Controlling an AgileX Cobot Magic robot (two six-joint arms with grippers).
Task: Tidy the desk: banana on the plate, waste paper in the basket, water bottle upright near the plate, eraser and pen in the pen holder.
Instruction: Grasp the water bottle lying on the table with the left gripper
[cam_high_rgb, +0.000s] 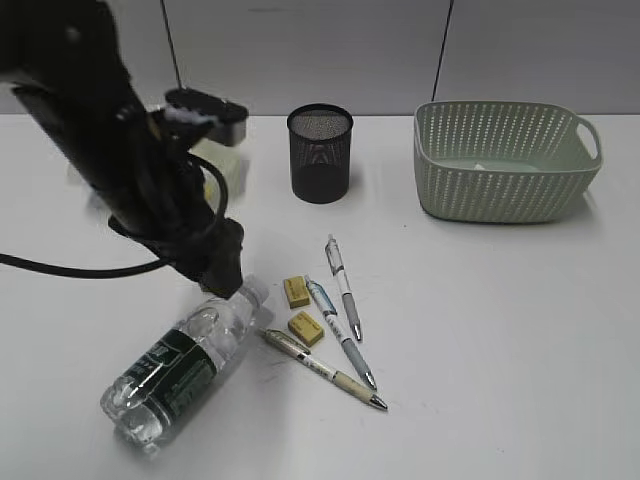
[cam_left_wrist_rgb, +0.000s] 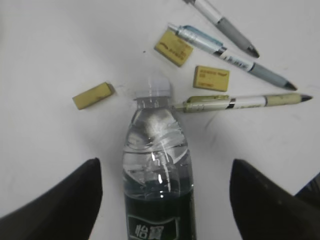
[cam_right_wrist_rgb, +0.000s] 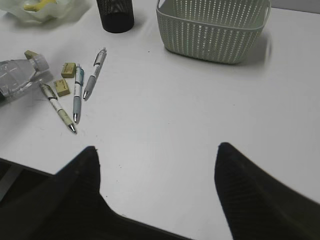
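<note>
The water bottle (cam_high_rgb: 187, 358) lies on its side on the desk (cam_high_rgb: 500, 350), cap toward the pens (cam_high_rgb: 345, 290) and erasers (cam_high_rgb: 297, 292) in front of the pen holder (cam_high_rgb: 320, 152); none are stowed. The left hand (cam_left_wrist_rgb: 165, 200) hangs spread over it, grasping nothing; the right hand (cam_right_wrist_rgb: 157, 195) is released too. The banana (cam_right_wrist_rgb: 37, 5) seems already on the plate (cam_right_wrist_rgb: 65, 9). Whether paper is in the basket (cam_high_rgb: 505, 160) I cannot tell.

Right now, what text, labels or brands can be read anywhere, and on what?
Bottle label: white Chinese characters, "怡寶".
Erasers: dark print, too blurred to read.
Pens: small barrel print, too small to read.
Nothing legible on the basket or pen holder.
</note>
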